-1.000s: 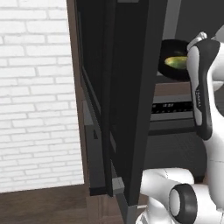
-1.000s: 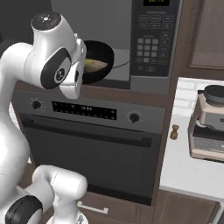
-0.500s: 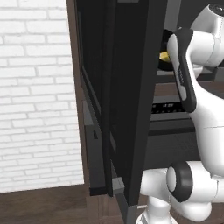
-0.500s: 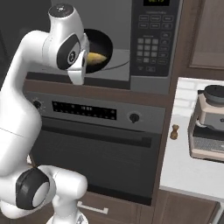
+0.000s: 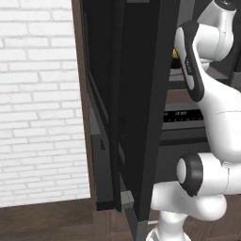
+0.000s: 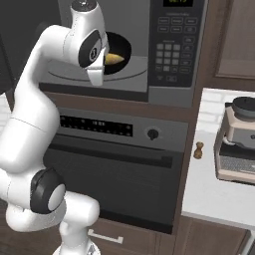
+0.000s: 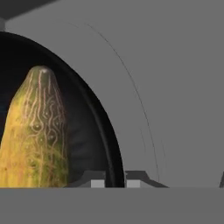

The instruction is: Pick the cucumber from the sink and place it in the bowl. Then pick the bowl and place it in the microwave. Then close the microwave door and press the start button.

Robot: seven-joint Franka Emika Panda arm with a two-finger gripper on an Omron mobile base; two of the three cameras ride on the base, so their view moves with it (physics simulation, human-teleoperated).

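Claw (image 7: 115, 178) pinched narrow on the dark rim of the bowl (image 7: 98, 131); in the hand view the two tips stand either side of the rim's edge, almost together. I read it as gripping the bowl by its wall.

Just beyond the tips, the cucumber (image 7: 35, 131) lies in the bowl, yellowish-green, tapered end pointing away from the camera. Beyond the rim, a faint arc on the grey floor looks like the turntable plate (image 7: 144, 127); past that, the grey interior of the microwave (image 6: 164, 87).

Right base view: bowl (image 6: 122, 50) sits inside the cavity over the plate, cucumber (image 6: 114, 59) showing in it, wrist in front. I cannot tell whether the bowl's base is touching the plate. Left base view: microwave door (image 5: 141, 113) swung wide, edge-on to the camera.

Step in hand, as I judge it: setting the bowl down in the microwave.

Notes for doing it well:
- Lower straight, keep the bowl level so the cucumber does not roll out.
- Confirm the base is resting before I let go.
- Part the tips only slightly, then back out along the approach line, clear of the cavity's roof and the rim.
- Bowl well inside, so the door can swing shut.
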